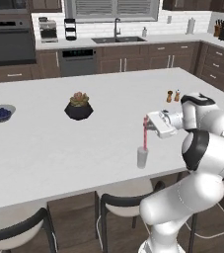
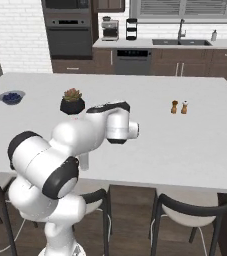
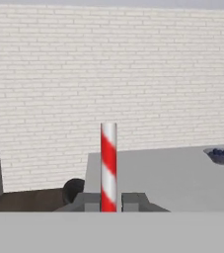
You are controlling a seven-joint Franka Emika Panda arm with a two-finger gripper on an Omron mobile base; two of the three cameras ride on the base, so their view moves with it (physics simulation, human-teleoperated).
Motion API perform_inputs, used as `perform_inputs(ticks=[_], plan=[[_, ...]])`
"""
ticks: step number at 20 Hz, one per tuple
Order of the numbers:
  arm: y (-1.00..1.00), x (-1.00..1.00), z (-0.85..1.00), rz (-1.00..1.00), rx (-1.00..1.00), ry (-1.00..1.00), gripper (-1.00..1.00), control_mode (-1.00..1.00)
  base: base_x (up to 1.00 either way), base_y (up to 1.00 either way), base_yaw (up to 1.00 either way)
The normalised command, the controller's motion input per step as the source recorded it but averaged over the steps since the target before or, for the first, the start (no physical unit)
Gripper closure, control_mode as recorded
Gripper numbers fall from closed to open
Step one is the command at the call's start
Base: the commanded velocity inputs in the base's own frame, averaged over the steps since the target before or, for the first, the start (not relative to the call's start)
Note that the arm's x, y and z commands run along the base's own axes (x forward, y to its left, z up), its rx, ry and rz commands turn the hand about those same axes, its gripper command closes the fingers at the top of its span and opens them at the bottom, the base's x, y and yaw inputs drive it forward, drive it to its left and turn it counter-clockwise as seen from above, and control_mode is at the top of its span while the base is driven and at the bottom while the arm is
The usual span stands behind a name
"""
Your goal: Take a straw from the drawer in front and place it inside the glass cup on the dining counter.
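the dining counter [image 1: 59,148] stretches wide and white, with a dark potted succulent [image 1: 79,106], a bowl of blueberries [image 1: 0,113] and two small shakers [image 1: 173,96] standing well apart from the work. near its front edge stands the glass cup [image 1: 142,157], and the straw [image 1: 145,132] rises upright from it, lower end apparently inside the rim. the gripper [image 1: 146,123] reaches in sideways and is clamped on the straw near its top; in the hand view the striped straw [image 3: 108,167] sits between the two finger tips [image 3: 133,201].

the main risk, as i judge it, is the release: if the straw's end rests on the rim instead of the bottom, letting go would tip it onto the counter. pulling the hand back sideways before the fingers clear could drag the straw and topple the light cup, which stands near the counter's edge above the chairs [image 1: 118,202].
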Motion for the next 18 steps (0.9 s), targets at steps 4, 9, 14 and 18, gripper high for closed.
perform_inputs(ticks=[4, 9, 14, 18], plan=[[0.00, 0.02, -0.14, 0.00, 0.00, 0.00, 1.00, -1.00, 0.00, 0.00, 0.00], [0.00, 0.11, -0.13, 0.00, 0.00, 0.00, 1.00, -1.00, 0.00, 0.00, 0.00], [0.01, 0.26, -0.04, 0.00, 0.00, -0.01, 1.00, -1.00, 0.00, 0.00, 0.00], [0.00, 0.18, -0.04, 0.00, 0.00, -0.01, 1.00, -1.00, 0.00, 0.00, 0.00]])
